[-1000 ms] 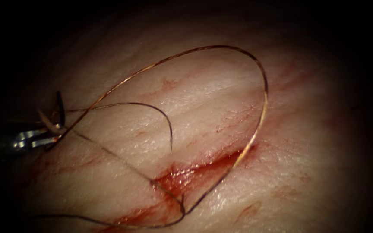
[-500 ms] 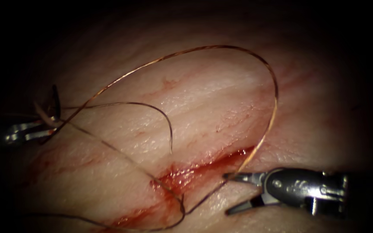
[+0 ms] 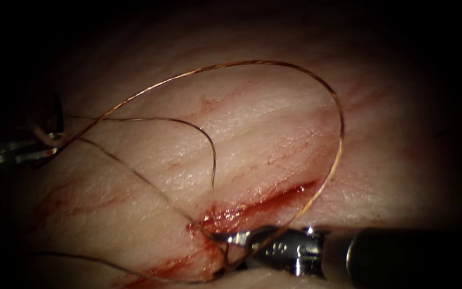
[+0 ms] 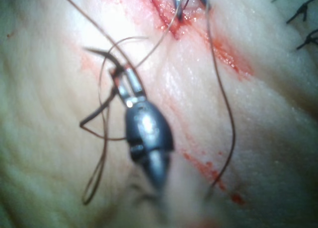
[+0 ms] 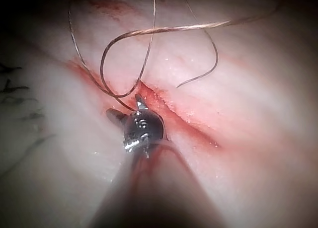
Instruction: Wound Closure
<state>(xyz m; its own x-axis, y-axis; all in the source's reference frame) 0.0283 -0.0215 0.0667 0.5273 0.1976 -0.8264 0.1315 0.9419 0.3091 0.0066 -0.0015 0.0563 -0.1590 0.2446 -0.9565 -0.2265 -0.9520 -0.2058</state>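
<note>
The tissue [image 3: 252, 134] has a red, wet cut [image 3: 263, 200] running slantwise. At the far left my left tool [image 3: 49, 147] is shut on the dark curved needle [image 3: 58, 115], which is out of the tissue; up close the jaws [image 4: 121, 74] grip the needle [image 4: 99, 53] near its middle. The thread [image 3: 274, 64] arcs in a wide loop from there over to the cut, and a short strand runs into the tissue. My right tool [image 3: 219, 254] stands open at the cut's near end where the thread leaves the tissue, a strand between its jaws [image 5: 125, 106].
Red fluid streaks [image 3: 167, 265] stain the tissue along the cut and left of it. Dark cut ends of thread [image 4: 303, 19] lie further off on the tissue. A second thread strand [image 3: 81, 257] trails along the near left.
The right tool came in from the right and slid left to the cut's near end, jaws open. The left tool drew the needle further left, widening the loop.
</note>
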